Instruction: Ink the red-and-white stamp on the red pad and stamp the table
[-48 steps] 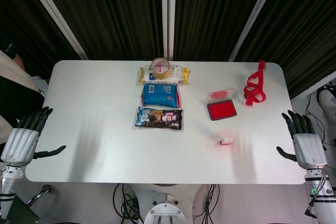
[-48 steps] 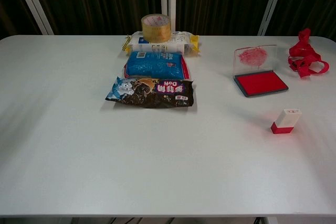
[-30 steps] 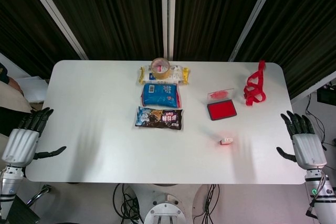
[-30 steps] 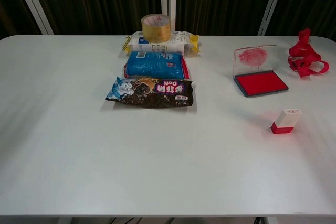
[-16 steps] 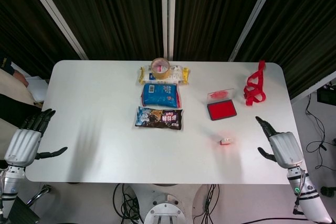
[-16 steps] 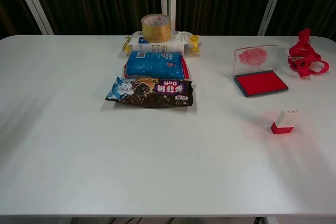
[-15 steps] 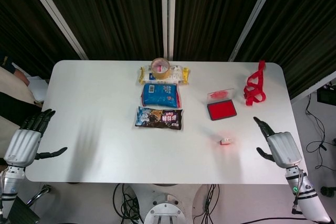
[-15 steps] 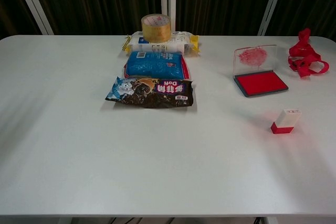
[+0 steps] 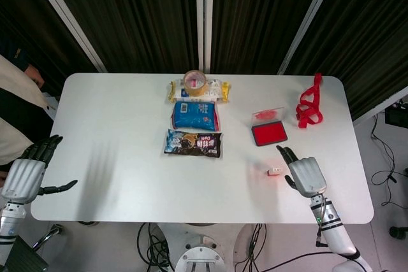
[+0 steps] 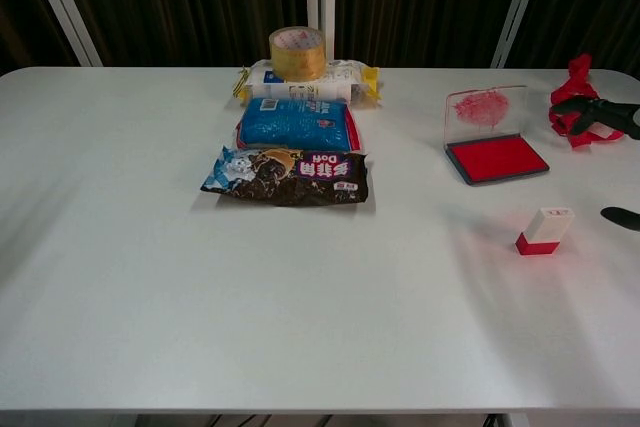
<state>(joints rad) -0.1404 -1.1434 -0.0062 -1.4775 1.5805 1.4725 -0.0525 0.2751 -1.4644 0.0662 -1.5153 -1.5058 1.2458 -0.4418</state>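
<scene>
Near the table's right front, I am hovering my right hand, fingers apart and empty, just right of the stamp, which is standing nearer than the open red pad, ready to grasp it.

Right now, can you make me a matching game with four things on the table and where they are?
Things:
1. tape roll
2. stamp
3. red ribbon
4. ink pad

Places:
A. far right corner of the table
B. lying open, lid up, behind the stamp
C. on top of the white snack packet
D. standing upright, just beside the right hand

Pairs: 1-C, 2-D, 3-A, 4-B
</scene>
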